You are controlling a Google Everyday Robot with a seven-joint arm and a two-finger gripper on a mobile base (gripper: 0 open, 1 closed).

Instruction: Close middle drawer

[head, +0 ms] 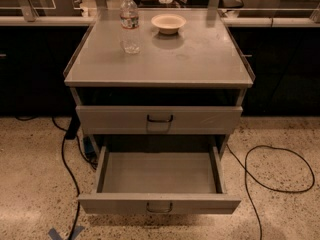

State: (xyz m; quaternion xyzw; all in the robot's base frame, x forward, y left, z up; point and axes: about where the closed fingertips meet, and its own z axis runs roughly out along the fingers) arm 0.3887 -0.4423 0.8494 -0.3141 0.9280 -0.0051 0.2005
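Note:
The middle drawer (159, 175) is pulled far out of the grey metal cabinet (159, 59). Its deep rectangular tray is open to view and holds nothing that I can see. Its low wide front panel (115, 204) faces me near the bottom of the view, with a small dark loop handle (159, 207) at the centre. Above it sits the drawer with the taller front panel (200, 120), which stands about flush with the cabinet. The gripper is not in view.
A water bottle (130, 23) and a small bowl (168, 22) stand on the cabinet top. Black cables lie on the speckled floor at the left (66, 159) and right (272, 169). Blue tape (64, 233) marks the floor at the lower left. Dark counters run behind.

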